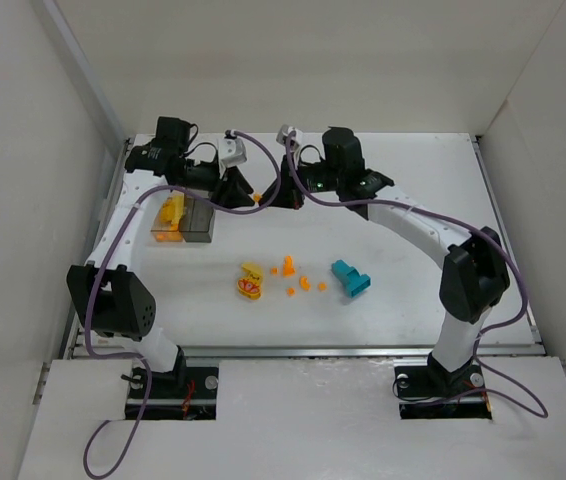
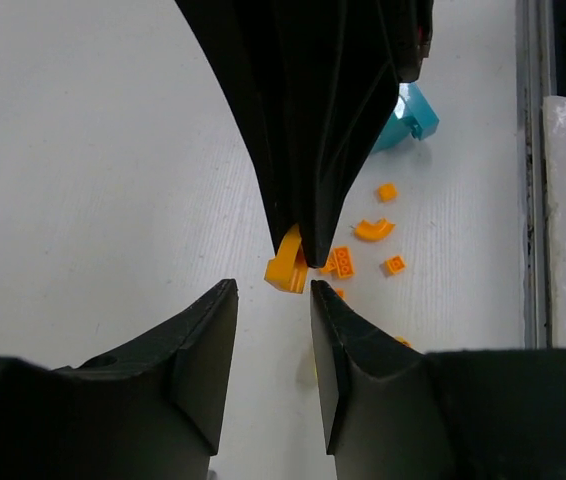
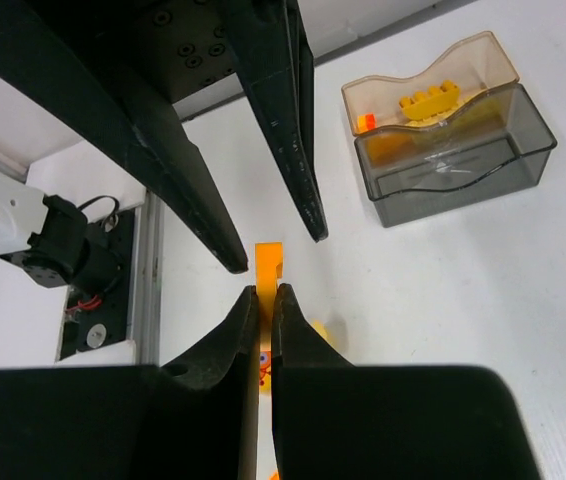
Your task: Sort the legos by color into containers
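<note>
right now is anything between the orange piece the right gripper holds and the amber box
Yes. The open left gripper sits directly between the orange piece, pinched in the right gripper, and the amber box. The grey box also lies on the piece's side of it.

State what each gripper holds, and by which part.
The right gripper pinches an orange lego by one end. The left gripper is open and holds nothing.

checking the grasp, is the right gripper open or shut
Shut: the right gripper pinches an orange lego between its fingertips.
</note>
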Motion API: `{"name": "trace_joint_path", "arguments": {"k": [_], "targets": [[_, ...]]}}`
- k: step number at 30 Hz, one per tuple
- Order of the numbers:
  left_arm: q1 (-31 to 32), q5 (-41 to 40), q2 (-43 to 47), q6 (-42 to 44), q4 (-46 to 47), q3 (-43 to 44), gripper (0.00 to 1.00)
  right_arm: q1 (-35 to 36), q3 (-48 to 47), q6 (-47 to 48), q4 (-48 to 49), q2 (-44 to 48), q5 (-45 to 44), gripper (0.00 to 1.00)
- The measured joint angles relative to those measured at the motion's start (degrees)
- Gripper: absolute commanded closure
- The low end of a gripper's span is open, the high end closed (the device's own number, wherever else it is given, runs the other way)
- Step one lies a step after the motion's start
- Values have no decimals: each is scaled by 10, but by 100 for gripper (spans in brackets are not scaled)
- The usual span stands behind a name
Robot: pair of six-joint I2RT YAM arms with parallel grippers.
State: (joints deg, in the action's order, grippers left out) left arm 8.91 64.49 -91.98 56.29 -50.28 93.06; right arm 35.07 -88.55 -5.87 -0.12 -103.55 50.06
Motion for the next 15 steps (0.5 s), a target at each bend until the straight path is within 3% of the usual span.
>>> {"name": "trace_joint_path", "arguments": {"k": [7,11,13,15], "targets": [[10,15,-1,21,-23,1,70,4,3,5,2,0,1,100],[14,17,-3,26,-30,2,84,8,3,6,1,0,2,100],[13,21,-6,25,-37,5,100,9,3,13,2,0,2,100],[11,24,-9,23,-45,7,100,9,3,23,1,0,4,100]]}}
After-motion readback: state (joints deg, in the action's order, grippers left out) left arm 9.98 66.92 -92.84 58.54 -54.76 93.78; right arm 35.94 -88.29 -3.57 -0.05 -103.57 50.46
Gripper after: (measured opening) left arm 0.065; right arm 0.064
